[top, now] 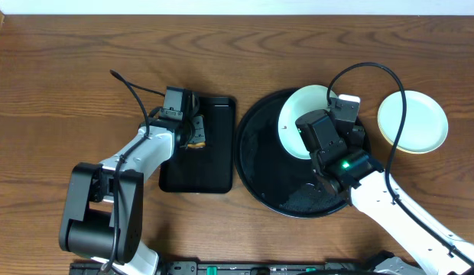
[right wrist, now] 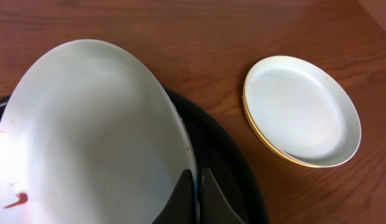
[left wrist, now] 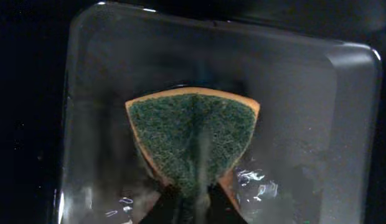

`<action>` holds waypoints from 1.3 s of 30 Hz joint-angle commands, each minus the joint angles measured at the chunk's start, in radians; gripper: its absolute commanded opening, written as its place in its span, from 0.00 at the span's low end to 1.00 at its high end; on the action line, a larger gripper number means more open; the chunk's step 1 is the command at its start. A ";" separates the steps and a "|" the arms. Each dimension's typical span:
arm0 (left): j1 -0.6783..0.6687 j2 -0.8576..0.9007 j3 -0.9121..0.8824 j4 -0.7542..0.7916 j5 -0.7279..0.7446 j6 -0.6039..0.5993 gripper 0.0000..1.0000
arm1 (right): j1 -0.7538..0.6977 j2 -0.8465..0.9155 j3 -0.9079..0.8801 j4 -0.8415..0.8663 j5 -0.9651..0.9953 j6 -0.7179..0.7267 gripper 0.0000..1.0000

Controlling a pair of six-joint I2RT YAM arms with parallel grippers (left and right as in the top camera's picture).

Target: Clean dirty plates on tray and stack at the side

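Note:
A pale mint-white plate (right wrist: 93, 137) stands tilted over the round black tray (right wrist: 230, 162), with my right gripper (right wrist: 196, 199) shut on its rim. A small reddish smear (right wrist: 15, 200) marks the plate's lower left. In the overhead view this plate (top: 302, 122) sits at the tray's (top: 260, 160) upper right, partly under the right arm. Two more plates (right wrist: 302, 111) lie stacked on the wood to the right, mint-white on top of pale yellow, also seen from overhead as a stack (top: 412, 121). My left gripper (left wrist: 194, 202) is shut on a green-and-orange sponge (left wrist: 193, 137).
The sponge is held over a smaller rectangular black tray (left wrist: 317, 124), which looks wet. From overhead that tray (top: 214, 168) lies just left of the round tray. Bare wood-grain tabletop (top: 69, 76) spreads to the far left and along the back.

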 commanded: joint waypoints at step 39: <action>-0.012 0.002 -0.040 0.027 -0.042 -0.024 0.53 | 0.006 0.006 0.005 0.032 -0.034 -0.036 0.01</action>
